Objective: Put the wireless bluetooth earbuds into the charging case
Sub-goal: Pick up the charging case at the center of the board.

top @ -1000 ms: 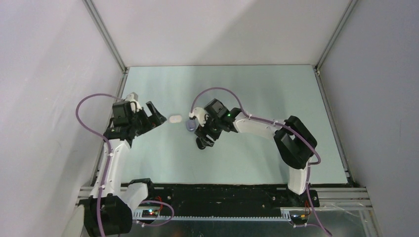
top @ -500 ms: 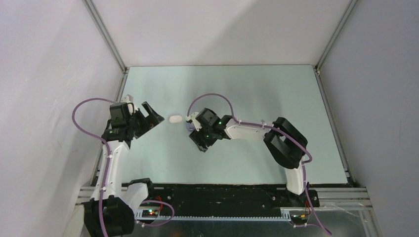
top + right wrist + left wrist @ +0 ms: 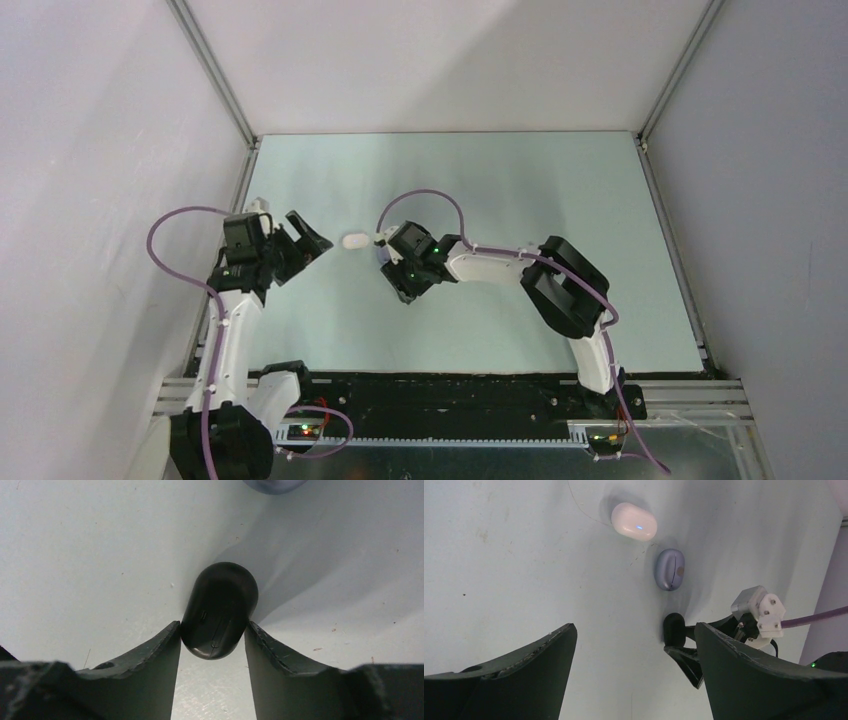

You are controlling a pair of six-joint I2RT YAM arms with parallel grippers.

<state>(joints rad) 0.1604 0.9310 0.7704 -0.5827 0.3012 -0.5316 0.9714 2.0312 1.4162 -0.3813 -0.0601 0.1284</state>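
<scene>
1. From above, we see a pale green desk (image 3: 520, 200) carrying a white pebble-shaped plastic case (image 3: 354, 241) in its left half, roughly midway between the far and near edges. The left gripper (image 3: 308, 245) sits near the desk's left edge, its jaws spread wide toward that case and gripping nothing. The right gripper (image 3: 400, 282) is low over the desk, just right of the white case. From this view we cannot tell how its jaws stand.
2. Through the left wrist camera, we look between the wide-apart black fingers (image 3: 524, 670). The white case lies closed, with a small blue light on its side. Just beside it, but not touching, lies a closed lavender oval plastic case (image 3: 670, 569). On the other side of that, a black oval plastic case (image 3: 673, 628) rests on the desk at the tips of the right gripper.
3. Through the right wrist camera, we see the black case lying closed on the desk between the two fingers (image 3: 150, 655). The jaws are drawn in until each touches one long side of it. The lavender case's edge shows at the top, apart from the black one.
</scene>
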